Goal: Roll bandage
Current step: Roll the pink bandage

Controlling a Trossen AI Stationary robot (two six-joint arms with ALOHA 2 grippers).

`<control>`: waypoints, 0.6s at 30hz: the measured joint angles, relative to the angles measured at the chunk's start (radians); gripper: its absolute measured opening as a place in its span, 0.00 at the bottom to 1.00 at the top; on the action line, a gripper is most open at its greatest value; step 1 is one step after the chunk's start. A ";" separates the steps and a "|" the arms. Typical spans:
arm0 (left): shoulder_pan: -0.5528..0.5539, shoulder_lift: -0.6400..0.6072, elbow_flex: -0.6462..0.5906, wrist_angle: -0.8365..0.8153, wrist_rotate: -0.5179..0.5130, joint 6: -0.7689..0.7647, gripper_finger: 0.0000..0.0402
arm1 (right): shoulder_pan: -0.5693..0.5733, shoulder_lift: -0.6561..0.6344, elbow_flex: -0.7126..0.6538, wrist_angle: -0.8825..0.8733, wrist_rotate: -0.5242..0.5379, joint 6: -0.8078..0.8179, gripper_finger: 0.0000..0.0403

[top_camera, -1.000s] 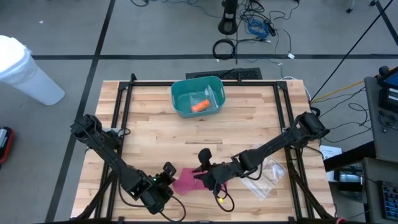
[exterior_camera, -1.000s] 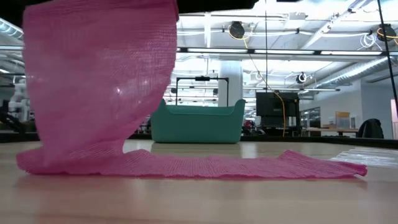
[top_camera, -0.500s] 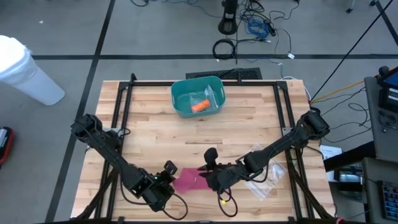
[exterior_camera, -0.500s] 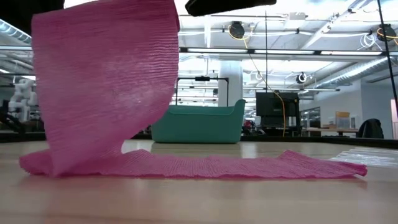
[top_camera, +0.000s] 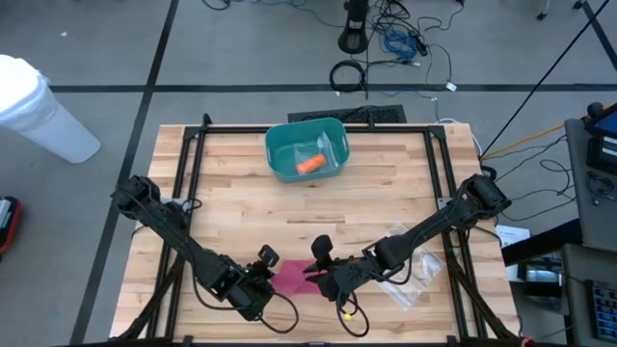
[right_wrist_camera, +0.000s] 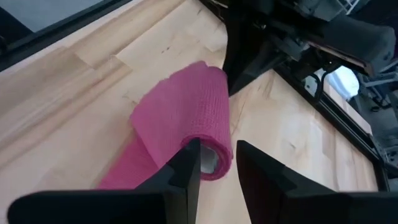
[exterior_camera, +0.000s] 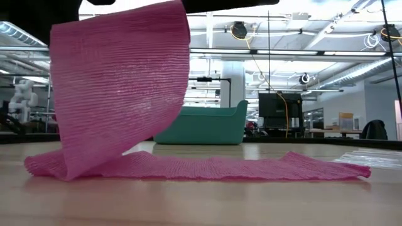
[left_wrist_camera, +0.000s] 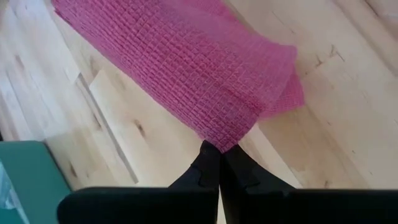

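A pink mesh bandage (top_camera: 289, 280) lies near the table's front edge, between my two grippers. One stretch of it lies flat on the wood (exterior_camera: 213, 167). From a fold at its left (exterior_camera: 53, 168) a sheet (exterior_camera: 119, 88) rises to a rolled part (right_wrist_camera: 208, 118) held above the table. My left gripper (top_camera: 270, 274) is shut on the bandage from the left. My right gripper (top_camera: 316, 275) reaches part open to the roll from the right. In the right wrist view the left arm's gripper (right_wrist_camera: 249, 50) shows at the roll's far end. My left gripper pinches the bandage's edge (left_wrist_camera: 221, 140) between its two shut fingertips, slanting down from the table's left. From there the mesh spreads away slack toward a fold (left_wrist_camera: 291, 93) on the wood. My right gripper has its two parted fingers at the roll's near end (right_wrist_camera: 210, 159), coming slanted from the table's right. The roll is lifted clear, and the bandage hangs from it down to the table.
A teal bin (top_camera: 307, 149) with an orange thing (top_camera: 310, 165) in it stands at the far middle. A clear plastic bag (top_camera: 415, 275) lies under the right arm. Black frame rails (top_camera: 193, 183) run along the table's sides. Bare wood (top_camera: 318, 207) lies between bin and bandage.
The raised sheet of bandage has drifted a little toward the table's right, and its fold on the wood has followed. The flat stretch and its right end have stayed where they were. My left gripper has kept its hold.
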 joint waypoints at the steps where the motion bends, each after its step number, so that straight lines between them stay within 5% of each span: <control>1: 0.002 0.000 0.000 0.006 0.001 0.014 0.00 | -0.003 0.000 0.000 0.000 -0.004 0.000 0.22; 18: 0.009 0.000 0.000 0.056 0.017 0.103 0.00 | -0.008 0.000 0.000 -0.017 -0.013 -0.070 0.22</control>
